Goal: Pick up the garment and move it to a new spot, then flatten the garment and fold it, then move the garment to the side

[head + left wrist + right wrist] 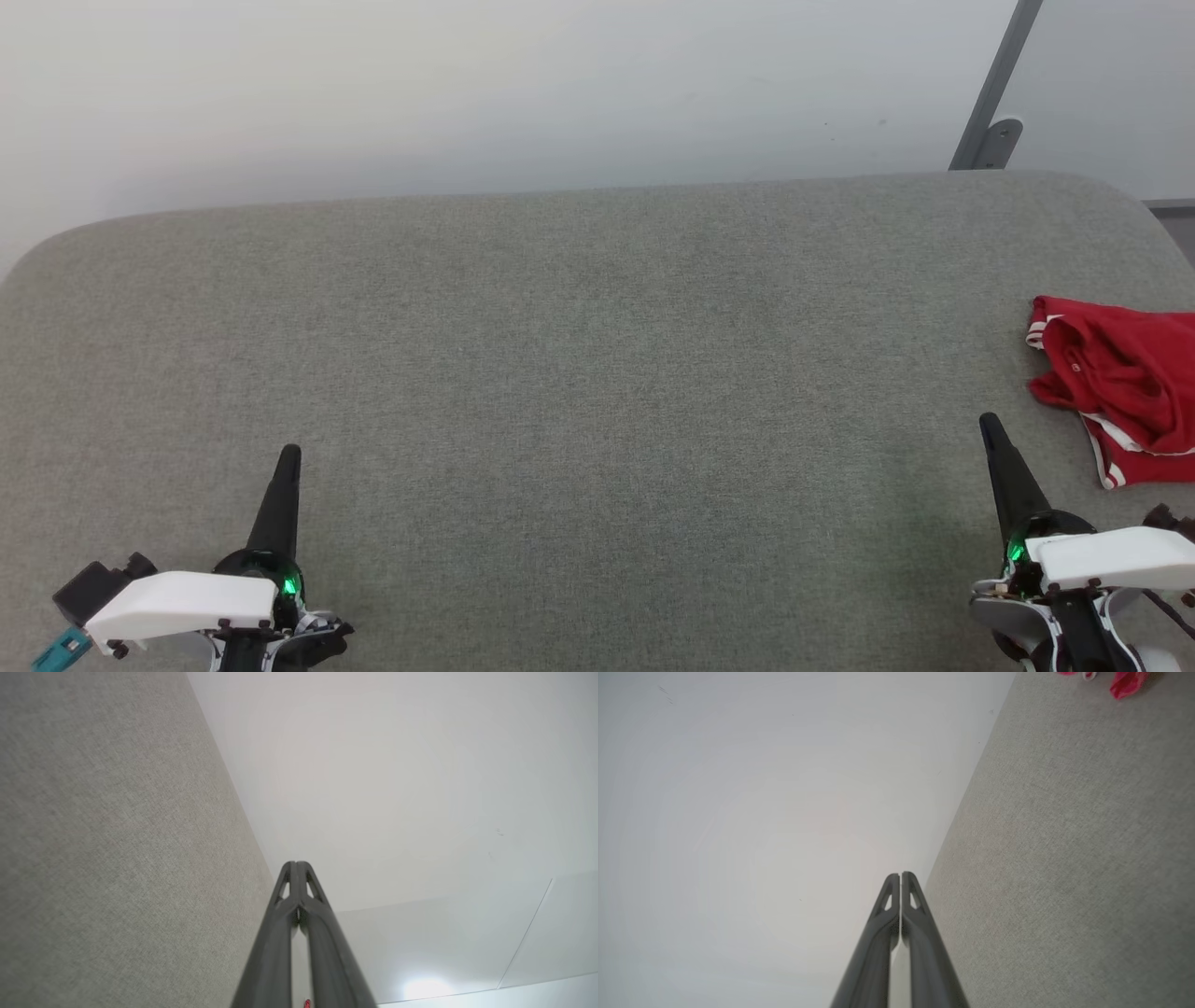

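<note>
Two grippers show at the near edge of the grey fabric table (597, 355), each with its fingers pressed together and holding nothing. The left gripper (290, 457) is by the table's near left corner, the right gripper (988, 425) by its near right. The garment (1125, 378), a crumpled red shirt with white striped trim, lies at the table's right edge, near the right gripper but apart from it.

Crumpled red garment (1125, 378), white-striped trim; far right on grey surface (597, 373)
</note>
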